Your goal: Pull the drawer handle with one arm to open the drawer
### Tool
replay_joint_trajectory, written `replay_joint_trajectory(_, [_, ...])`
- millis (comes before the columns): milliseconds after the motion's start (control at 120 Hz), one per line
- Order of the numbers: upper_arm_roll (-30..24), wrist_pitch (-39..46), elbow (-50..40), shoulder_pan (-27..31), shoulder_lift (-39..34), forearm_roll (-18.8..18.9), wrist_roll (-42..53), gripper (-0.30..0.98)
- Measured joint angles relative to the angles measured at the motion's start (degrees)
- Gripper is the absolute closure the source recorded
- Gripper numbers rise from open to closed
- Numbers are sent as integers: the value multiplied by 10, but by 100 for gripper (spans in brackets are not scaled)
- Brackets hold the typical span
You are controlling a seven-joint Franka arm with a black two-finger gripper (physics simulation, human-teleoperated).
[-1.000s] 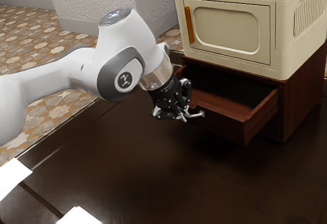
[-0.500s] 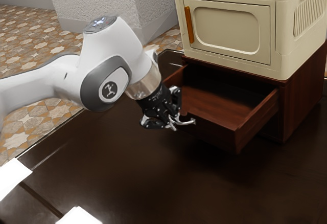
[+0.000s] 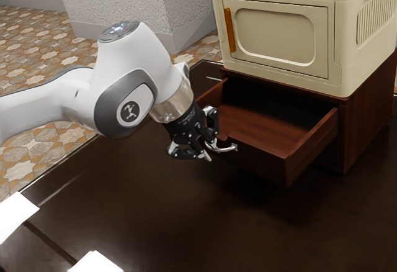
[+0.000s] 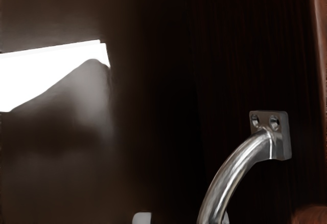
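Claw [image 3: 211, 153] is open, fingers spread apart and not clamped on anything from what I can see. It's hanging just off the front of the drawer [image 3: 267, 158], with the metal handle [image 3: 232, 148] at about 3 o'clock from the fingertips in the exterior view, super close. In the wrist view the handle's curve runs in beside one pale fingertip and partly covers it, with a clear gap over to the other one. Can't tell if that near finger is actually touching the metal. You can also see the handle's mounting plate [image 4: 285, 137] with two screw holes in it, flat on the drawer front.

Back in the exterior view, the drawer is at roughly 2 o'clock from the claw and it's open, sticking well out of the reddish-brown cabinet [image 3: 367, 120] towards 8 o'clock. A cream box [image 3: 345, 36] with an orange door handle [image 3: 230, 30] sits on top of the cabinet, around 1 o'clock from the claw
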Motion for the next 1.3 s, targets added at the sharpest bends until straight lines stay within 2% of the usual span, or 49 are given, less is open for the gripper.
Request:
replay_joint_trajectory(83, [0,0,-1,0,-2,0,1,72])
replay_joint_trajectory(333, [0,2,6,0,9,-2,9,57])
replay_joint_trajectory(533, [0,4,33,5,31,-2,18,52])
replay_joint_trajectory(917, [-1,5,34,9,23,1,28,57])
replay_joint_trajectory(1083, [-2,4,43,18,-7,16,31,57])
replay_joint_trajectory(1133, [-3,-15,69,22,-16,21,31,54])
replay_joint_trajectory(1233, [-1,-125,165,25,-22,25,25,35])
replay_joint_trajectory(1300, [21,-199,182,9,-35,25,18,26])
